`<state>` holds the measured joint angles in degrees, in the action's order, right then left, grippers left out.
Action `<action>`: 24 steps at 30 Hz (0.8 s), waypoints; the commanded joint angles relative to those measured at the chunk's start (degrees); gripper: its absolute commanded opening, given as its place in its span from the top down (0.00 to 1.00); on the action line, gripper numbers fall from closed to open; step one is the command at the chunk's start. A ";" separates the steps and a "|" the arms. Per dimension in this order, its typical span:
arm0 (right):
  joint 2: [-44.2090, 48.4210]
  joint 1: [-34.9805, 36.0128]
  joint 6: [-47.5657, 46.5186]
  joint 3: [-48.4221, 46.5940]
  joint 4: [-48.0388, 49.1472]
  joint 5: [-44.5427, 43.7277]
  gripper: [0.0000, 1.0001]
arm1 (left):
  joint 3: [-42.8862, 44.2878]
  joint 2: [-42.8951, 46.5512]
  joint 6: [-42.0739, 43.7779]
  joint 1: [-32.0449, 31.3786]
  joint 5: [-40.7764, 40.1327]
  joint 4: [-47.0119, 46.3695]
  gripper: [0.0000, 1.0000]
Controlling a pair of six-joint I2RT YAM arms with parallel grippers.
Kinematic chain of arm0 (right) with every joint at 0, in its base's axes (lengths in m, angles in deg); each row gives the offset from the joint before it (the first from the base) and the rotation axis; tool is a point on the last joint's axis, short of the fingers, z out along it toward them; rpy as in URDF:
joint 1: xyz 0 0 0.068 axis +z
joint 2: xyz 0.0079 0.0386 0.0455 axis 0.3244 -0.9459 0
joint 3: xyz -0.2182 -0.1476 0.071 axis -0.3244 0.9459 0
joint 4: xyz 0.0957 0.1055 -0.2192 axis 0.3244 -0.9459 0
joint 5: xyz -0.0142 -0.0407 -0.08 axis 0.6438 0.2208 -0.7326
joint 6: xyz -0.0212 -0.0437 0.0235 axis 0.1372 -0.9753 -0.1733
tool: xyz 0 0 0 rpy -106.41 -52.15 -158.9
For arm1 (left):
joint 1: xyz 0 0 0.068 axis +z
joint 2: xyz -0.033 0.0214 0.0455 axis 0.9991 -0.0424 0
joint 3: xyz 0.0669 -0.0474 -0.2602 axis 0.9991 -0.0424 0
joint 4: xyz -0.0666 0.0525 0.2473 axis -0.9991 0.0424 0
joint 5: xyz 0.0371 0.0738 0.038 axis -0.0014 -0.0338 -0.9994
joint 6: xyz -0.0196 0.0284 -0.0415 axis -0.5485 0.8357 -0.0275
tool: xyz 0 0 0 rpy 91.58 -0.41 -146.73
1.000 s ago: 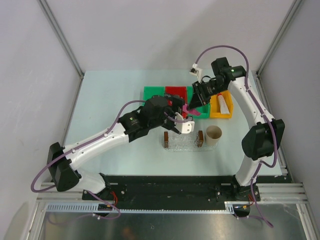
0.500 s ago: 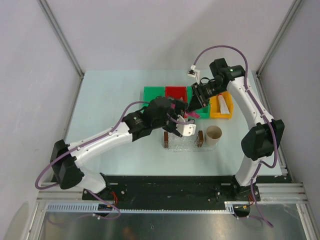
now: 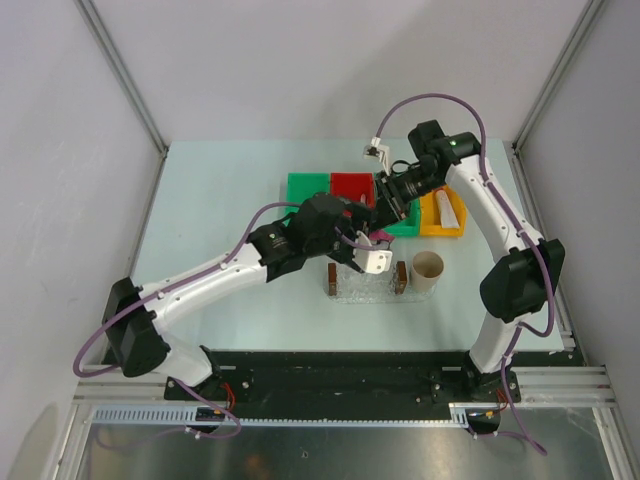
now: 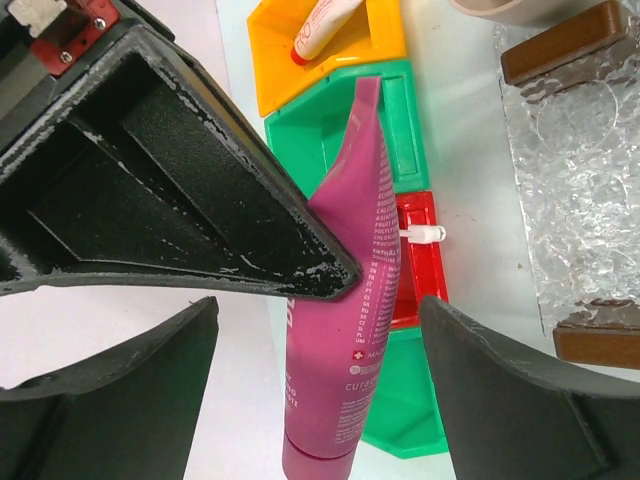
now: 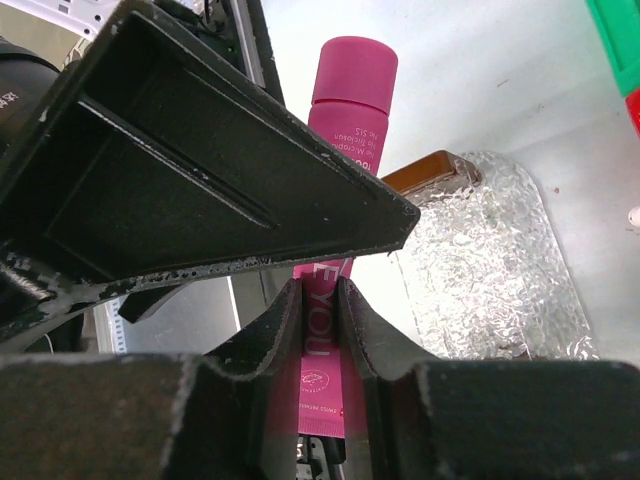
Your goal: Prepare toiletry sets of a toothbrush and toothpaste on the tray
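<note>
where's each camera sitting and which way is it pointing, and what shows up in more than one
top external: fixed above and behind, looking down at the table; left arm and right arm show, bases at bottom.
left wrist: on the left arm, looking past the open left gripper at the toothpaste and bins.
right wrist: on the right arm, looking along the right gripper, shut on the toothpaste, toward the tray.
shared: both wrist views show toothpaste and tray.

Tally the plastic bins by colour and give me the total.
Green bins: 2
Red bin: 1
Yellow bin: 1
Total: 4
</note>
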<state>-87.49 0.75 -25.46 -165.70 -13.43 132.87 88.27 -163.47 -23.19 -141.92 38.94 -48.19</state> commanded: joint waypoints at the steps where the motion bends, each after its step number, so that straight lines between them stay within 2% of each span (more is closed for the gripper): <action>1: 0.52 0.27 -1.82 -2.51 -4.61 2.58 0.88 | -0.61 0.29 1.33 0.29 1.59 -0.70 0.19; 5: 0.26 0.36 -2.00 -2.34 -4.70 2.40 0.88 | -1.67 0.91 0.72 0.29 1.68 -0.70 0.39; 10: -0.27 0.45 -2.09 -2.69 -4.88 2.93 0.88 | -2.11 1.09 -0.17 0.21 1.06 -0.70 0.55; 11: -0.36 0.62 -2.09 -2.69 -4.88 2.84 0.87 | -2.11 1.00 -0.43 0.21 0.97 -0.70 0.62; 16: 0.17 0.53 -2.17 -2.60 -4.96 2.76 0.86 | -2.11 0.74 -1.04 0.21 0.71 -0.70 0.83; 18: 0.34 0.53 -2.26 -2.51 -4.96 2.58 0.82 | -2.02 0.65 -1.48 0.21 0.53 -0.62 0.99; 24: 1.92 -0.60 -0.60 -2.42 -3.65 1.09 0.59 | -2.37 1.44 -3.15 0.29 -0.08 -0.70 1.00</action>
<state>-88.02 1.04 -26.73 -165.72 -13.96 133.20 86.37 -163.51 -24.44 -141.81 38.85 -48.41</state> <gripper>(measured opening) 0.368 0.104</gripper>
